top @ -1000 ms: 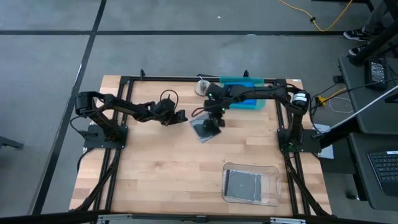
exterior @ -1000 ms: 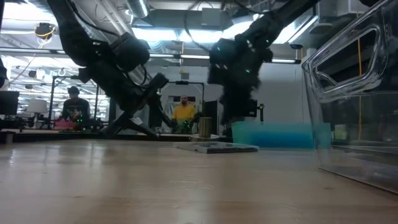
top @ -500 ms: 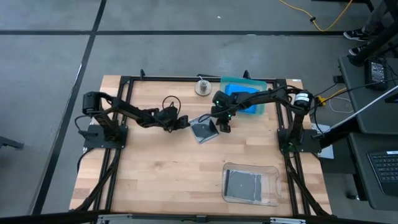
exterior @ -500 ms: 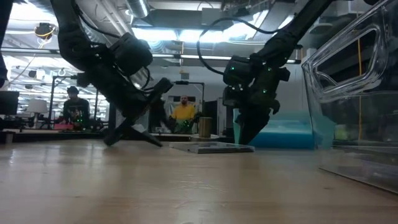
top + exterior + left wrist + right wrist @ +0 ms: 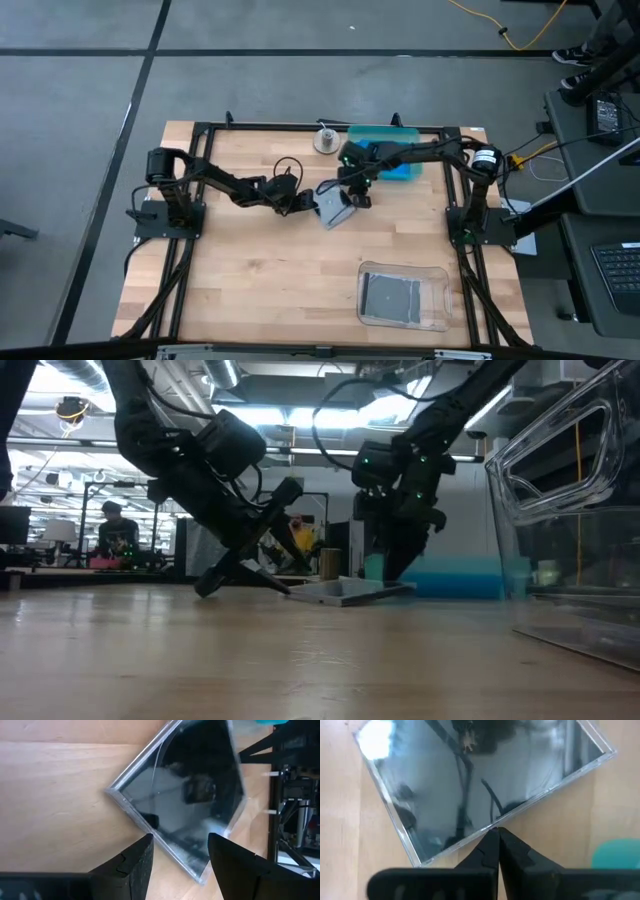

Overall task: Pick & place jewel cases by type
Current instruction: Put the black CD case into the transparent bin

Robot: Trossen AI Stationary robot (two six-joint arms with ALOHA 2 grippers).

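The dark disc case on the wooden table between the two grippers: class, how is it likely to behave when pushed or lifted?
The dark disc case looks thin, flat and rigid, so it probably slides rather than bends. Its glossy face suggests it could slip. With the shut right gripper at one edge and the open left gripper astride another, one side seems raised, so it may tip.

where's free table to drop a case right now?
Bare wood: the near-left stretch, from below the left gripper across to the clear tray, and the far-left corner. Crowded: the far middle, where both grippers flank the dark jewel case, with the shut right gripper beside the teal tray.
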